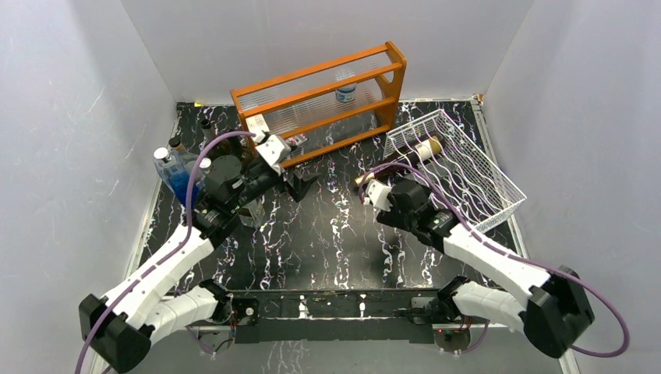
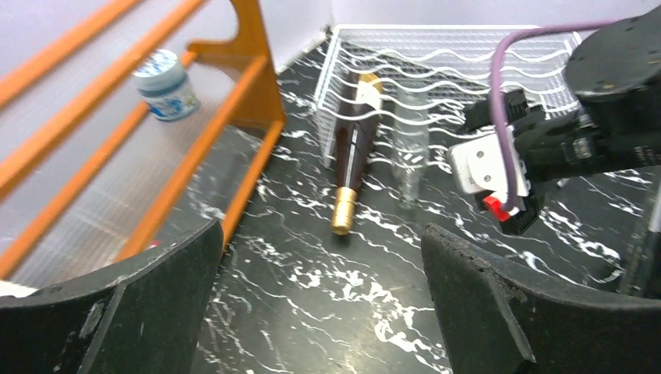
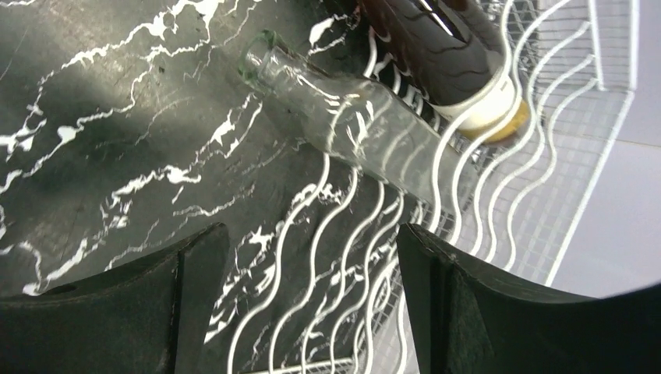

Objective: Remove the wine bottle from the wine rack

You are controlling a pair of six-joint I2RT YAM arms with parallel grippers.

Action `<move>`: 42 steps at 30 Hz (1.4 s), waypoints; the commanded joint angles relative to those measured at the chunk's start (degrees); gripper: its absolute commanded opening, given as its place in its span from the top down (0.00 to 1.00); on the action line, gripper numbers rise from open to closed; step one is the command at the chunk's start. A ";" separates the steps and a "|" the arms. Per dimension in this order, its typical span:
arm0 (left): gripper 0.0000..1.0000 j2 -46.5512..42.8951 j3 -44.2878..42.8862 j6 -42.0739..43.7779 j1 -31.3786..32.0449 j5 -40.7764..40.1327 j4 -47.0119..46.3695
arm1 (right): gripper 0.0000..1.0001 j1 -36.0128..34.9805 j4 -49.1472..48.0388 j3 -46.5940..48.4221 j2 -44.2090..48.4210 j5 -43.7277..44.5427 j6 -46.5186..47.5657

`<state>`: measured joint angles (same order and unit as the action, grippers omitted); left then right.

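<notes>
The right gripper (image 3: 308, 241) gapes wide and empty at lower centre. It might grab the clear bottle (image 3: 366, 125) above, not the wine bottle (image 3: 436, 39).

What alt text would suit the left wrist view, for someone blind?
A dark wine bottle with a gold cap lies in a white wire rack, its neck poking out over the black marbled table, a clear bottle beside it. The right arm hangs nearby; an orange shelf stands left.
</notes>
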<state>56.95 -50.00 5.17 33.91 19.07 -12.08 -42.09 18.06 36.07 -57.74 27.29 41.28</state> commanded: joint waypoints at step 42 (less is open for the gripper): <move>0.02 -9.34 5.64 6.64 3.09 -14.41 -7.06 | 0.52 4.10 -20.96 2.76 -30.56 -14.24 35.95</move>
<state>47.94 -44.58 10.96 36.75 5.04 -16.73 -35.99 -4.67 37.08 -87.15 14.02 77.52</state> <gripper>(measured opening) 0.982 0.515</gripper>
